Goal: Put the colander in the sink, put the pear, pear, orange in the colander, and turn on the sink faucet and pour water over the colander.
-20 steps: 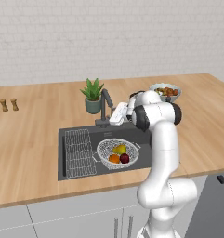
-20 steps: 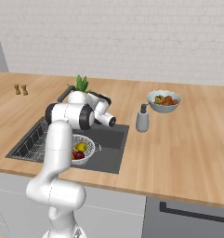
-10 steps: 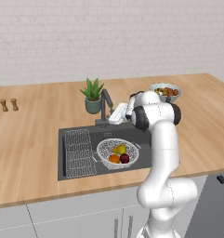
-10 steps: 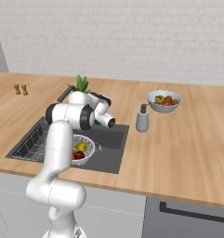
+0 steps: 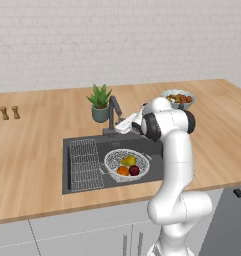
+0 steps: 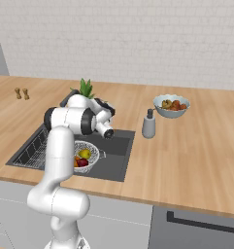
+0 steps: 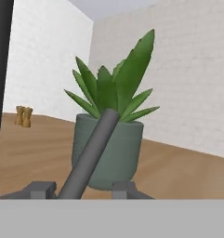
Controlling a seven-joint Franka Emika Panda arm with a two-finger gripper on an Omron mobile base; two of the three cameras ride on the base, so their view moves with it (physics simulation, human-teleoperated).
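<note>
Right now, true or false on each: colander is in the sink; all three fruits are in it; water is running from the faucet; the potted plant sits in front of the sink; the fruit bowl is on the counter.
1. The colander is in the sink: true.
2. Yellow pear, red pear and orange lie in it: true.
3. Water runs from the faucet: false, no stream shows.
4. The potted plant sits in front of the sink: false, it stands behind it, by the faucet.
5. The fruit bowl is on the counter: true.

The gripper (image 7: 81,189) narrowed around the slanted lever of the sink faucet (image 5: 112,118); the arm barely moved, shifting only slightly at the wrist.
</note>
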